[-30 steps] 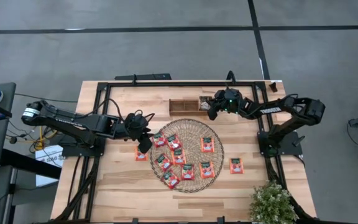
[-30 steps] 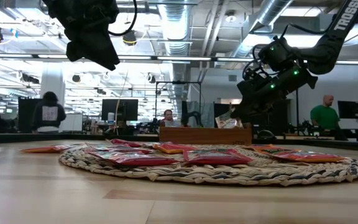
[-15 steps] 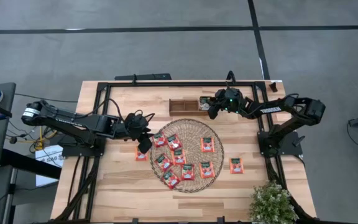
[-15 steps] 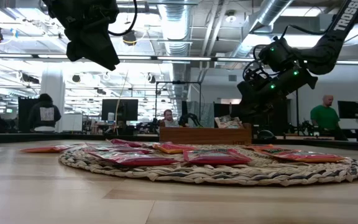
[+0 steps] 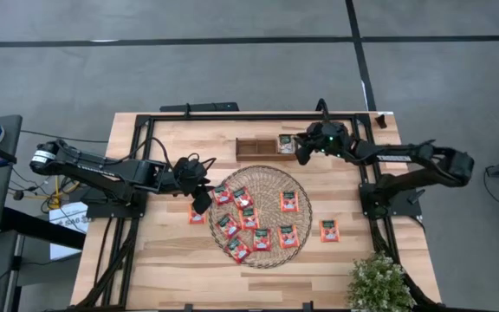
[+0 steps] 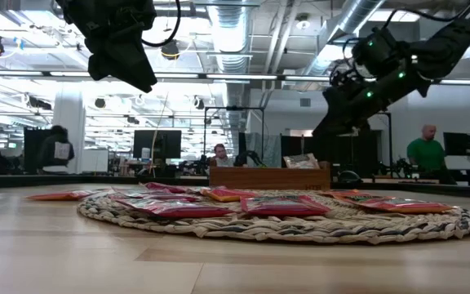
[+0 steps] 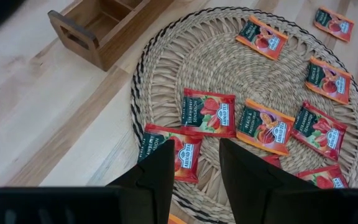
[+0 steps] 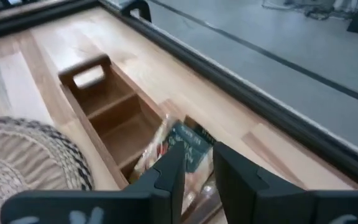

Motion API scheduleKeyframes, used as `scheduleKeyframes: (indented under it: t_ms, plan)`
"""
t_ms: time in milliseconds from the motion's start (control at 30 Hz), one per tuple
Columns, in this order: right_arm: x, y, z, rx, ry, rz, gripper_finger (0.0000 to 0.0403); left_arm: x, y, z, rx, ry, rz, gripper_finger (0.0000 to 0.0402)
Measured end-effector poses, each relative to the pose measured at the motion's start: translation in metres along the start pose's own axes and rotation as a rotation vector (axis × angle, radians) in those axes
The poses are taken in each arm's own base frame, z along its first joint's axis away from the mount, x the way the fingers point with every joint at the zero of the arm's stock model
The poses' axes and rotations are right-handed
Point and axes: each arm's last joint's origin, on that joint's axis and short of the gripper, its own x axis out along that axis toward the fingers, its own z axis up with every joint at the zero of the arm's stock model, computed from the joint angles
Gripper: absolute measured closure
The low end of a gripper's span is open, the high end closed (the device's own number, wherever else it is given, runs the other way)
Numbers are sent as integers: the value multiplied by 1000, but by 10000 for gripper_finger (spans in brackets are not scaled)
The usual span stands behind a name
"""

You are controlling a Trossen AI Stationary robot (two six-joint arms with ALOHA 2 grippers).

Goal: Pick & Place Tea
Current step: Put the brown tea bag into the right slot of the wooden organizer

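Several red-orange tea sachets [image 5: 249,217] lie flat on the round woven mat [image 5: 267,171]. One more lies on the table left of the mat [image 5: 197,217], another to its right [image 5: 329,230]. The wooden tray [image 5: 251,149] stands beyond the mat's far edge. Pale sachets [image 8: 182,146] lie tilted in its right compartment, their tops sticking up over the rim [image 6: 304,161]. My right gripper [image 8: 197,168] hangs open just above and to the right of that compartment, with nothing between its fingers. My left gripper [image 7: 196,165] hangs open above the mat's left edge, also with nothing in it.
A black metal frame [image 5: 232,116] runs along the table's far and side edges. A potted plant [image 5: 379,282] stands at the near right corner. Bare wood lies near the front edge. People and desks show in the room behind the table.
My right gripper held a pale sachet just over the tray's right compartment and has let it go. The sachet now rests in that compartment. The gripper has then risen and drawn back toward the table's right edge.
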Motion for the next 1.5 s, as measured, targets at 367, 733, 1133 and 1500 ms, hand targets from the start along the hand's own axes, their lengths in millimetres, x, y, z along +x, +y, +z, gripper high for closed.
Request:
scheduleKeyframes:
  t_ms: [367, 733, 1133, 1500]
  plan:
    - [11, 28, -13, -5, 131, 98, 343, 0, 0, 0, 3, 0, 0, 285]
    - [43, 35, 11, -100, 346, 84, 380, 0, 0, 0, 7, 4, -6, 285]
    - [55, 31, 9, -98, 476, 56, 400, 0, 0, 0, 26, 9, -14, 285]
    - [56, 28, 6, -75, 496, 28, 402, 0, -1, 0, 29, 13, -21, 285]
